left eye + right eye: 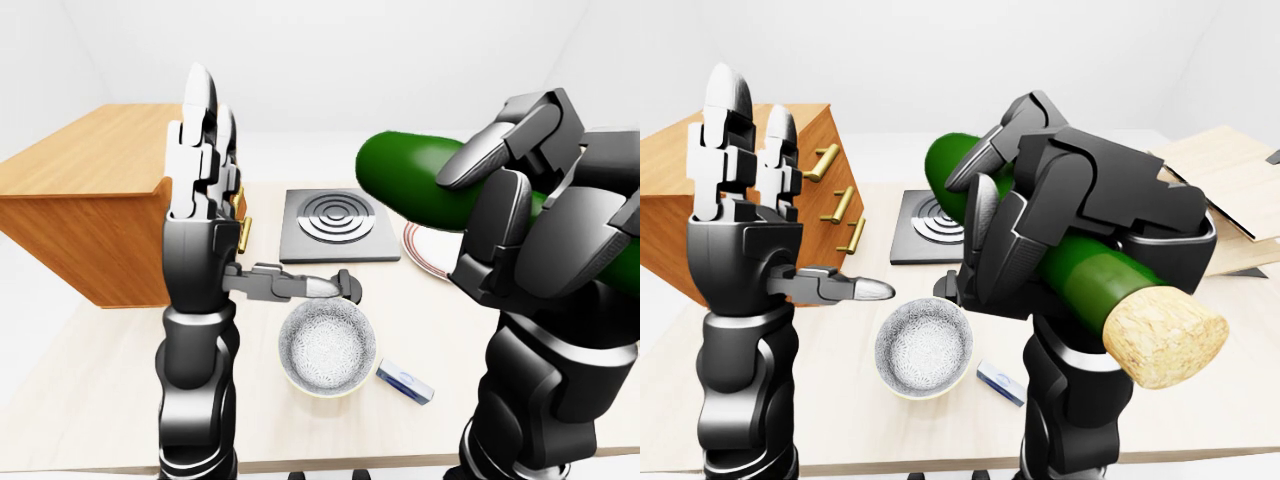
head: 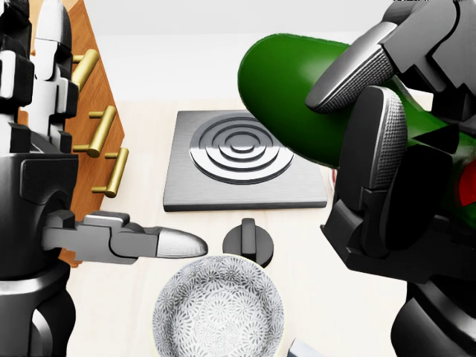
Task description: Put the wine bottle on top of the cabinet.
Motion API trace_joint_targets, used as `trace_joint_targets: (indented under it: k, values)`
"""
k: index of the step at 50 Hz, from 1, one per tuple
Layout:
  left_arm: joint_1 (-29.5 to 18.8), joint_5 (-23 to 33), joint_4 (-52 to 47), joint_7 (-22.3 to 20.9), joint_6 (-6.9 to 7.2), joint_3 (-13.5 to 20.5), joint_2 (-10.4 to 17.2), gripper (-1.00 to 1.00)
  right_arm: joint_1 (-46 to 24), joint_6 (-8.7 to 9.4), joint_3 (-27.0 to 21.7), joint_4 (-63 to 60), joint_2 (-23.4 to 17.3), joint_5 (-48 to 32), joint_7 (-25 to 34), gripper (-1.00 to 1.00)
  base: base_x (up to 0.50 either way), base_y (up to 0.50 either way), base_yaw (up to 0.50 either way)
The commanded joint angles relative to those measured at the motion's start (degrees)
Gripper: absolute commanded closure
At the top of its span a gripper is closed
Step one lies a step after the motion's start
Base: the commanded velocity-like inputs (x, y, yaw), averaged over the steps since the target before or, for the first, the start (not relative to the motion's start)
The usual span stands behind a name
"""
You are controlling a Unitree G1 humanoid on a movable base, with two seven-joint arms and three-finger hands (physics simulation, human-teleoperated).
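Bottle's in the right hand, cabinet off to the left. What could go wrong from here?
1. The wine bottle lies sideways in the right hand, cork end sticking out; it likely needs reorienting or it may roll off the cabinet top.
2. The open left hand stands raised between bottle and cabinet, so a leftward swing could hit it.
3. The bowl sits below that path and could get knocked.

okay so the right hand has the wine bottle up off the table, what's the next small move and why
Probably carry the wine bottle leftward in the eye views and a little higher, toward the cabinet. The right hand already grips the bottle, which lies nearly level, cork toward the camera. The cabinet's top sits to the left, beyond the raised, open left hand, which may need to clear aside first.
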Motion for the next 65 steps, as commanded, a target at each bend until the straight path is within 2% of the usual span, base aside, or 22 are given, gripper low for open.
trace_joint_targets:
  k: [1, 8, 18, 28, 44, 54, 65]
  values:
    - [-2.2, 3.7, 5.7, 0.0, 0.0, -2.1, -1.6, -1.0, -0.6, 0.0, 1.7, 0.9, 0.8, 4.2, -5.7, 1.0, 0.0, 0.0, 0.0]
    - [-5.8, 5.1, 9.7, 0.2, 0.0, -2.1, -2.3, -1.0, -0.4, 0.0, 2.2, 0.7, 1.1, 3.5, -5.4, 1.0, 0.0, 0.0, 0.0]
    - [-6.2, 6.9, 13.0, 0.5, 0.0, -3.2, -3.3, -1.0, 1.0, 0.0, 2.5, 1.4, 1.4, 3.1, -4.9, 1.0, 0.0, 0.0, 0.0]
    - [-6.2, 11.6, 12.7, -1.0, 0.0, -6.4, -4.8, -1.0, 0.4, 0.0, 4.0, 2.1, 2.0, 1.8, -4.8, 1.0, 0.0, 0.0, 0.0]
    - [-7.7, 15.2, 16.5, -1.7, 0.0, -8.1, -7.6, -1.0, 1.1, 0.0, 4.2, 1.8, 2.3, 1.0, -4.1, 1.0, 0.0, 0.0, 0.0]
    - [-9.8, 16.6, 16.3, -2.5, 0.0, -8.5, -8.8, -1.0, 1.1, 0.0, 4.0, 2.2, 2.2, 1.1, -3.8, 1.0, 0.0, 0.0, 0.0]
    - [-11.4, 15.8, 17.1, -2.4, 0.0, -7.7, -8.9, -1.0, 1.6, 0.0, 4.3, 2.6, 2.2, 0.9, -3.7, 1.0, 0.0, 0.0, 0.0]
